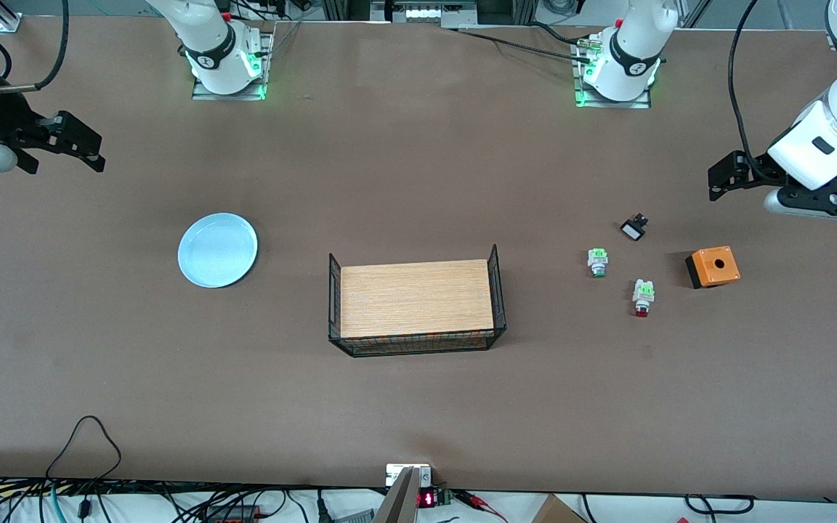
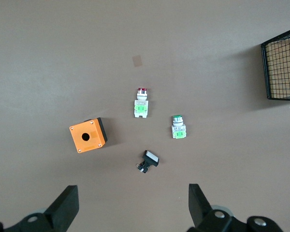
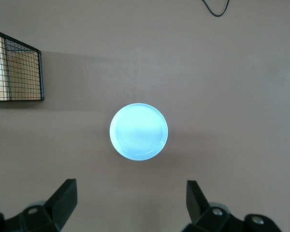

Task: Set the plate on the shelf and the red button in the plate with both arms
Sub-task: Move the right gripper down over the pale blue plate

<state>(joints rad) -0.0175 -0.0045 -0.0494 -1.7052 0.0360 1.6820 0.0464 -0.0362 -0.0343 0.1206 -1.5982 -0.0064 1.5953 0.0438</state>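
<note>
The pale blue plate (image 1: 217, 250) lies flat on the table toward the right arm's end, and it fills the middle of the right wrist view (image 3: 138, 131). The red button (image 1: 642, 296) lies on its side toward the left arm's end, between a green-tipped switch and an orange box; it also shows in the left wrist view (image 2: 141, 103). My left gripper (image 1: 720, 180) (image 2: 133, 205) is open and empty, up over the table's left-arm end. My right gripper (image 1: 88, 145) (image 3: 130, 200) is open and empty, up over the table's right-arm end.
A black wire basket (image 1: 418, 343) with a wooden floor stands mid-table, between plate and switches. A green-tipped switch (image 1: 597, 261), a small black switch (image 1: 634, 228) and an orange box with a hole (image 1: 713, 266) lie around the red button. Cables run along the table's near edge.
</note>
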